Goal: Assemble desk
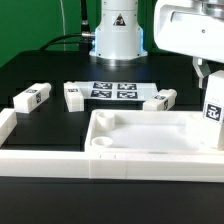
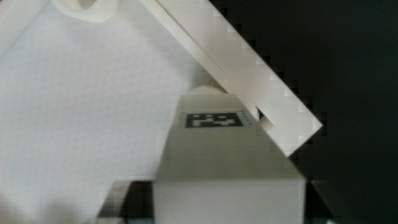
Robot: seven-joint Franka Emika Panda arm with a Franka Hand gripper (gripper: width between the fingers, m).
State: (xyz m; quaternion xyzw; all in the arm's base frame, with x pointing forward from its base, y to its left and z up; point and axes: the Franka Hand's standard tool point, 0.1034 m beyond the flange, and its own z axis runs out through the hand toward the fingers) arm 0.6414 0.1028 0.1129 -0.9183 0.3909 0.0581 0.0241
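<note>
Leg-fitting step: fingers (image 1: 204,74) hold leg (image 1: 214,100) upright at 3 o'clock of tabletop (image 1: 150,130); next, open fingers, release leg.

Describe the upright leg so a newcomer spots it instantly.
Find the white tabletop in front. At its edge on the exterior view's right, one leg stands upright in the gripper. The other three legs lie flat.
</note>
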